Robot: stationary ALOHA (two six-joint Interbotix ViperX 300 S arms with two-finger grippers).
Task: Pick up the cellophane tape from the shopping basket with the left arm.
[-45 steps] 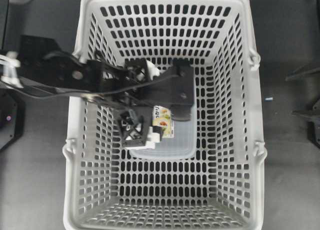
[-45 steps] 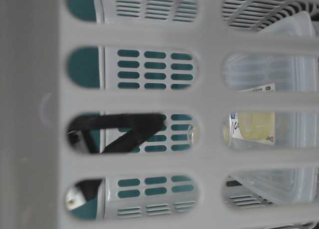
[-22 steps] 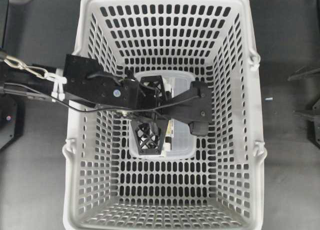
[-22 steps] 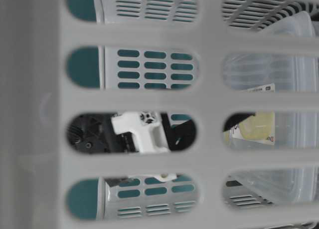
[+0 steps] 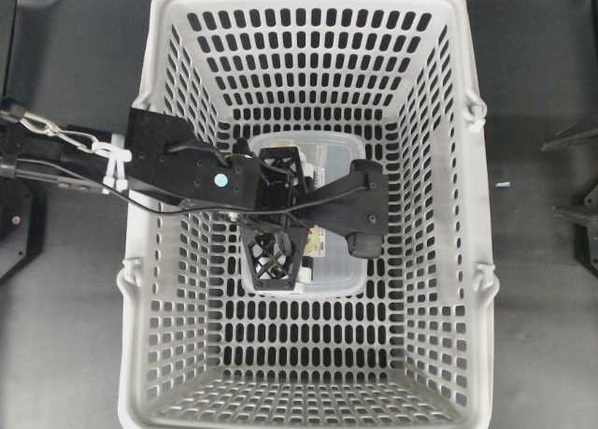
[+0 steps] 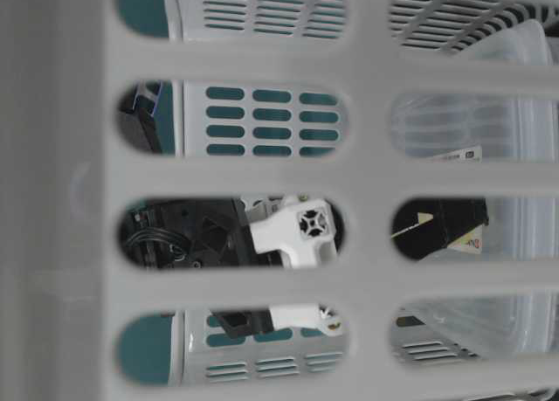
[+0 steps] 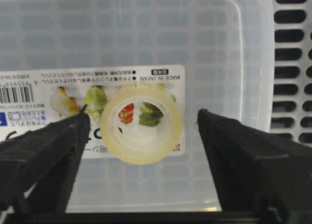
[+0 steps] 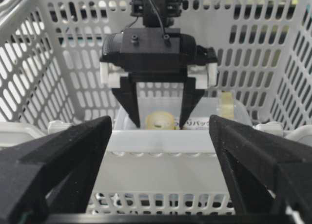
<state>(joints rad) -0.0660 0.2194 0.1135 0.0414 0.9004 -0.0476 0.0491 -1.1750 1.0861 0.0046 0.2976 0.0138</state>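
The cellophane tape (image 7: 141, 124), a pale yellowish ring, lies flat on the printed label of a clear food container (image 7: 146, 29) on the floor of the shopping basket (image 5: 467, 289). My left gripper (image 7: 144, 117) points down over it. It is open, with one black finger on each side of the ring and a gap to each. From the right wrist view the left gripper (image 8: 160, 122) straddles the tape (image 8: 162, 120). In the overhead view the left arm (image 5: 177, 172) hides the tape. My right gripper (image 8: 161, 120) is open and holds nothing, outside the basket's right wall.
The clear container (image 5: 336, 270) fills the middle of the basket floor. Tall slotted basket walls (image 8: 48, 63) surround the left gripper on all sides. The table-level view looks through the basket wall (image 6: 61, 200) at the gripper's white parts (image 6: 297, 235). Dark tabletop (image 5: 542, 336) surrounds the basket.
The left arm swung right and down inside the basket until its fingers came to straddle the tape. The right arm has not moved.
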